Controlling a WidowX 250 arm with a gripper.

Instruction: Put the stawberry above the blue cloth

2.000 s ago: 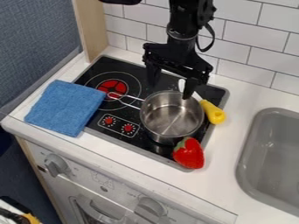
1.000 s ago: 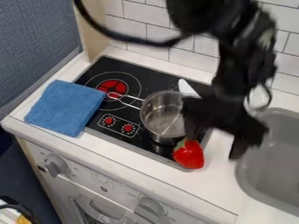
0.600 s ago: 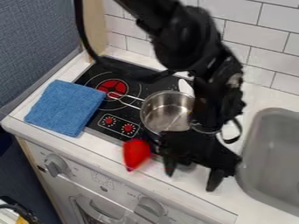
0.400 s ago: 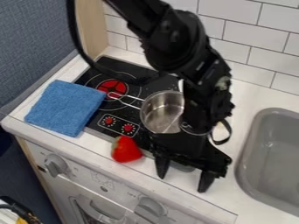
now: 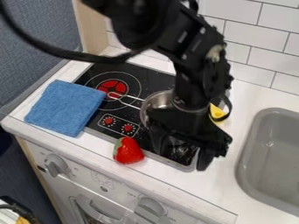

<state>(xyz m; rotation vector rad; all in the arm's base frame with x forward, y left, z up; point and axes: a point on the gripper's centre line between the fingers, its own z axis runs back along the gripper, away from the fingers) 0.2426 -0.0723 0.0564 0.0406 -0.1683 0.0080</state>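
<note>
The gripper hangs over the front right part of the stove, its two fingers apart with nothing held between them, so it is open. Just left of it, the red strawberry lies at the stove's front edge, partly over the white counter, not touching the gripper as far as can be told. The blue cloth lies flat at the left, partly on the stove's left edge and partly on the counter.
A metal pot stands on the black stove, partly behind the arm, its wire handle toward the cloth. A yellow-handled utensil is behind the arm. The grey sink is at the right.
The gripper came down from the back, passed right of the pot and swung left and forward. The strawberry shifted left along the front edge. Most recently the gripper drew back slightly.
</note>
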